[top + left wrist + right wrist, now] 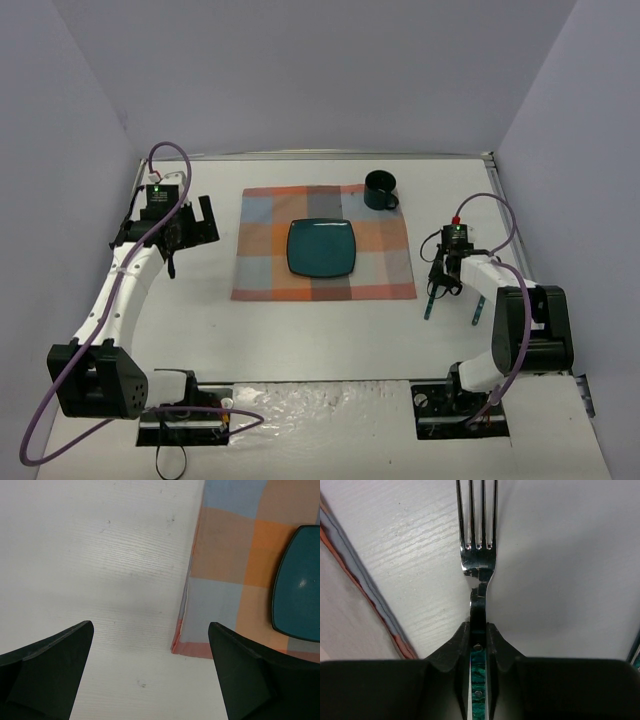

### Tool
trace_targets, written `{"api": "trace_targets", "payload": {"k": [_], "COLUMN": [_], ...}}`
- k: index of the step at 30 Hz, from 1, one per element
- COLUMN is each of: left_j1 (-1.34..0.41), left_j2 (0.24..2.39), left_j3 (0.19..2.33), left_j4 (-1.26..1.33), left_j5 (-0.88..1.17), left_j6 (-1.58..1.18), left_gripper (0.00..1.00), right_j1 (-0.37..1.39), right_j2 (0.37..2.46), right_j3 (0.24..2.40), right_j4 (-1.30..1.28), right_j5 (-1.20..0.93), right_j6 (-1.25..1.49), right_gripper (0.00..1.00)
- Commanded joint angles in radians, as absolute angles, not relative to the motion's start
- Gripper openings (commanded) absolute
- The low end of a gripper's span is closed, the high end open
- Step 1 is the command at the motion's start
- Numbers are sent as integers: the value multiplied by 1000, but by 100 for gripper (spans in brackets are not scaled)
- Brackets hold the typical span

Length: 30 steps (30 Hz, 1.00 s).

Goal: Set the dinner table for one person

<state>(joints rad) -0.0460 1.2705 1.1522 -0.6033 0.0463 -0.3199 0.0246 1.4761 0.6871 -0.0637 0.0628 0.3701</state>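
Fork (pixel 479 555) pinched in right fingers (pixel 451 652), beside placemat (pixel 262 262) on dinner table (pixel 300 340), left fingers (pixel 45 675) wide apart

Soft, even light, faint shadows, glints on the fork (pixel 479 565); close wrist-view foregrounds blur.

The table (pixel 300 340) is showing plain matte white across the top view. At its centre the placemat (pixel 262 255) is displaying a plaid of orange, pale blue and grey squares, with a thin red-orange edge. The square plate (pixel 322 247) is gleaming dark teal, and the mug (pixel 380 190) at the cloth's upper right is looking darker still, nearly black. In the right wrist view the fork (pixel 479 555) is shining silver, with its handle showing marbled green-teal. The right hand (pixel 479 630) and the left hand (pixel 150 630) are both showing black. The arms (pixel 120 290) are appearing white with black joints, and purple cables (pixel 170 150) are looping over them.
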Motion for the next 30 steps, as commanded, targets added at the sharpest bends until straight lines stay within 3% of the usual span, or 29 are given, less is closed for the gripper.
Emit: {"api": "trace_targets", "payload": {"k": [1,6,14,22,30], "left_j1": [-51,-51,-52,-60,-67], "left_j2": [1232,1232,1215,1165,1061], "left_j3": [1194,1192,1186,1169,1087], "left_j4": [-583,-580,-568,-587,-547], "left_j5": [20,16,11,-89,-152], "left_j6": [-299,-301,-295,-284,-282], "left_gripper": [97,97,97,97,97], "right_j1": [20,62,296,655,840], "right_j2": [1454,1382,1372,1686,2004], "right_j3": [688,745,1071,1437,1719], "right_j4": [-61,-76,-87,-64,-64], "right_j5": [50,108,65,26,91], "right_j6": [359,339,424,481,631], "right_gripper": [1,0,0,0,0]}}
